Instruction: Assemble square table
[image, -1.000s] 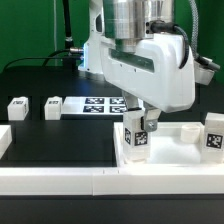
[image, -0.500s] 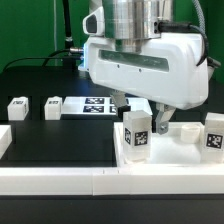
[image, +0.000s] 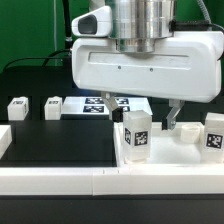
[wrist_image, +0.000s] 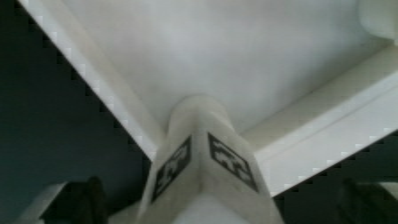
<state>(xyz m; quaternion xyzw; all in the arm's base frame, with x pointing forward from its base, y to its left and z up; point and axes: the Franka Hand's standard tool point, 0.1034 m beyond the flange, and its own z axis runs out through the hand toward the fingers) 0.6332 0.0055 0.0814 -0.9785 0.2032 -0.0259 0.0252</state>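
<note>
the gripper (image: 148, 112) hangs with its jaws apart and nothing clamped. in the wrist view the dark fingertips (wrist_image: 71, 200) stand clear on either side of the leg (wrist_image: 199, 160), with a gap at each. that leg (image: 136, 135) is straight below the gripper, roughly midway between the fingers, and stands upright at a corner of the tabletop (image: 185, 152). the tabletop lies flat under the gripper on the dark worktop (image: 60, 140). the leg's long axis is vertical and so in line with the gripper's own approach. by my reading, a straight descent would bring the fingers down around the leg, and a straight lift would clear it without any sideways shift. a second leg (image: 214, 135) stands well beyond the right finger (image: 174, 116), outside the jaws' reach.
</note>
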